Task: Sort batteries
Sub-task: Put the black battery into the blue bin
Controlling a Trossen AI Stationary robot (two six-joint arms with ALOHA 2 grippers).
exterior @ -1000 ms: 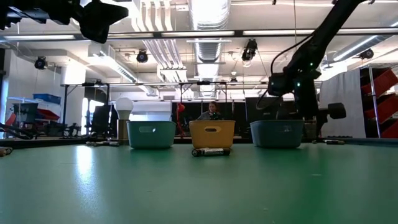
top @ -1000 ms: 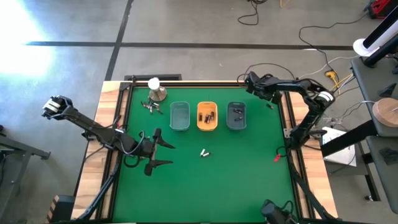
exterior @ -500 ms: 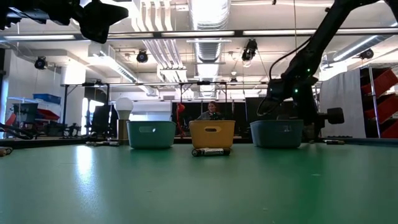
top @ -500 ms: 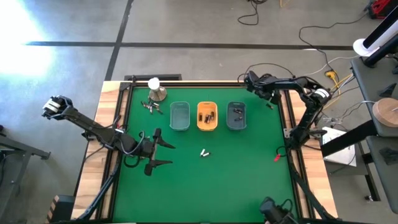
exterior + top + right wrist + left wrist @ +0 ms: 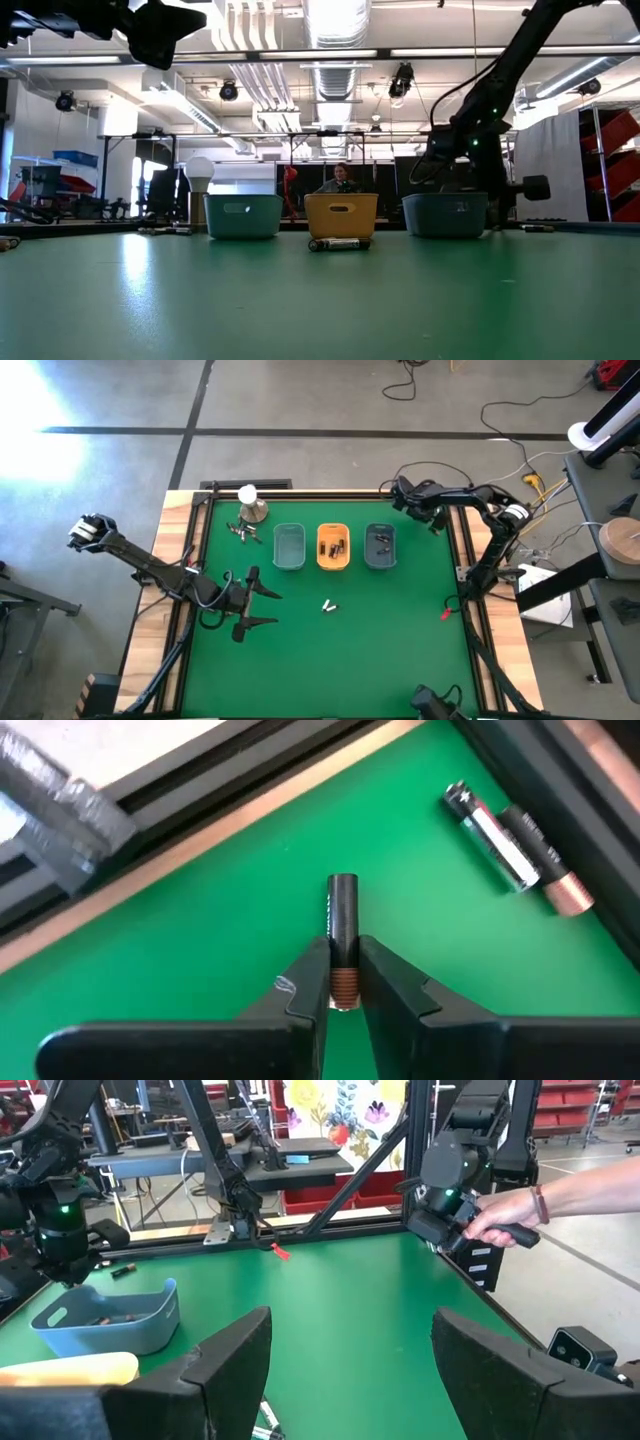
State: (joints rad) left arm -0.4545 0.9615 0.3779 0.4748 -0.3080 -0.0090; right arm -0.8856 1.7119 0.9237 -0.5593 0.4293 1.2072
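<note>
Right gripper (image 5: 340,982) fingers clamp a battery (image 5: 343,935) near its coppery end; it looks small, rigid, smooth, likely slippery. Left gripper (image 5: 350,1370) fingers spread, empty.

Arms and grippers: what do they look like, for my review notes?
Both arms are dark, slim and jointed, with black cables alongside. The left gripper has two broad, flat black fingers. The right gripper has narrow black fingers tapering to tips.

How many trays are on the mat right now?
3, side by side in a row at the mat's far side: a teal tray on the left, an orange tray in the middle, a blue-grey tray on the right. No others show.
</note>
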